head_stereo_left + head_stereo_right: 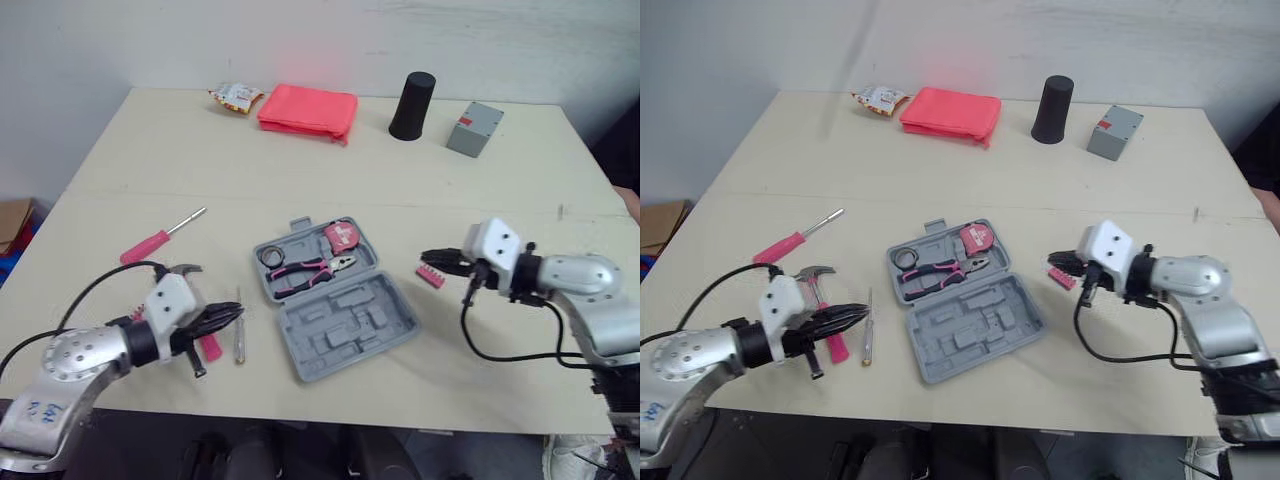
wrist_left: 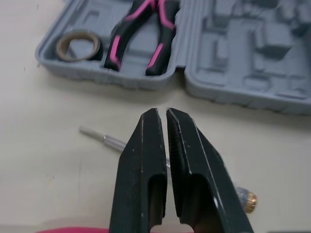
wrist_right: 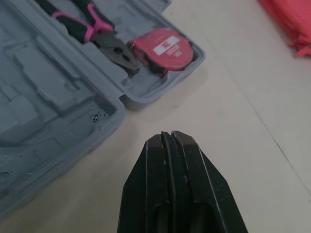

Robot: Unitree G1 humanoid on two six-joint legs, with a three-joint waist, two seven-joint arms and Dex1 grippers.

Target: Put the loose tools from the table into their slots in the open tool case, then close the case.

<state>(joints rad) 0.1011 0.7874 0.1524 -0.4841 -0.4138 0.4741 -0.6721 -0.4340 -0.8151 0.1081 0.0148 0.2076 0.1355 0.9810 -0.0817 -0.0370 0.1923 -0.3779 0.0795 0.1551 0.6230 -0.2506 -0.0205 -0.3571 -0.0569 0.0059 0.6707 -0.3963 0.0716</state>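
A pink screwdriver (image 1: 160, 238) lies on the worktop (image 1: 130, 160) well left of the open case (image 1: 345, 320). Nearer the case, also on its left, are a hammer (image 1: 186, 269) and a slim screwdriver (image 1: 239, 335). The left claw (image 1: 232, 314) hangs over that slim screwdriver, clenched and grasping nothing. In the case's tray sit a tape roll (image 1: 270, 256), pliers (image 1: 308, 270) and a tape measure (image 1: 342, 236); the other half's slots are bare. Just right of the case lies a pink bit strip (image 1: 431, 276), with the right claw (image 1: 432, 258) close above it, clenched and grasping nothing.
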